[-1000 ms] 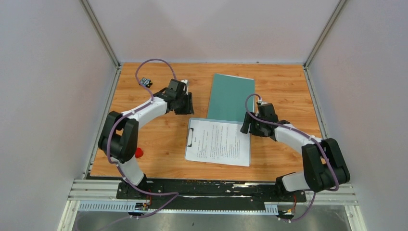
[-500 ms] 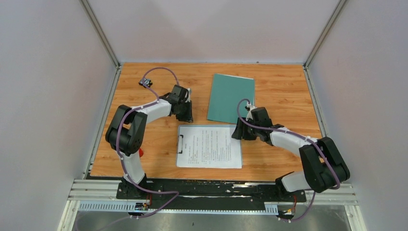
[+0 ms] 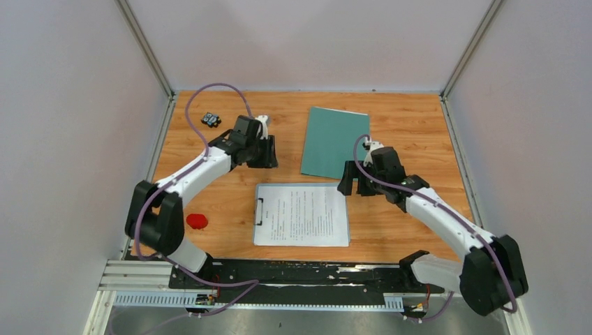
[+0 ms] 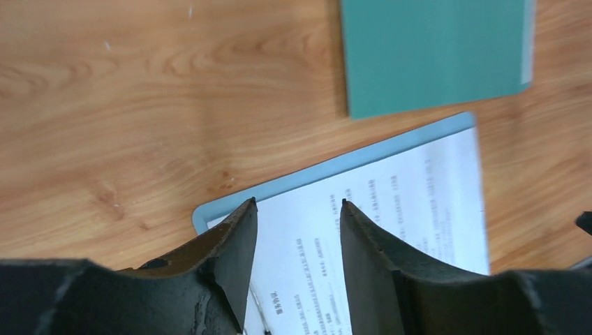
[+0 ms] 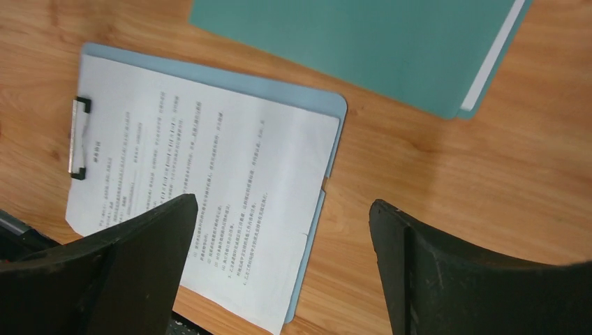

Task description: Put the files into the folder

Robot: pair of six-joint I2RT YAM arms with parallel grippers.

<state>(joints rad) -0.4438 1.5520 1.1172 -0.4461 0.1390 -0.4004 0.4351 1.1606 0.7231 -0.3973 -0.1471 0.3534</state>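
The files (image 3: pixel 307 216) are white printed sheets clipped on a light blue clipboard (image 3: pixel 260 211) at the table's near middle. Behind them lies the shut teal folder (image 3: pixel 335 142). My left gripper (image 3: pixel 269 150) hovers left of the folder, beyond the clipboard's far left corner, open and empty. My right gripper (image 3: pixel 354 185) hangs by the clipboard's far right corner, open wide and empty. The left wrist view shows the gripper (image 4: pixel 297 203) over the files (image 4: pixel 405 202), with the folder (image 4: pixel 433 52) beyond. In the right wrist view the gripper (image 5: pixel 283 202) straddles the files' (image 5: pixel 209 160) edge, with the folder (image 5: pixel 363 42) above.
A small red object (image 3: pixel 197 221) lies on the wooden table (image 3: pixel 209 188) left of the clipboard. A small black and blue object rests on the table at the far left. The clipboard's metal clip (image 5: pixel 78 136) holds the sheets. White walls enclose three sides.
The clipboard with the files slid left and nearer and now lies square. Both grippers opened wider. The left arm's elbow swung left, uncovering the red object.
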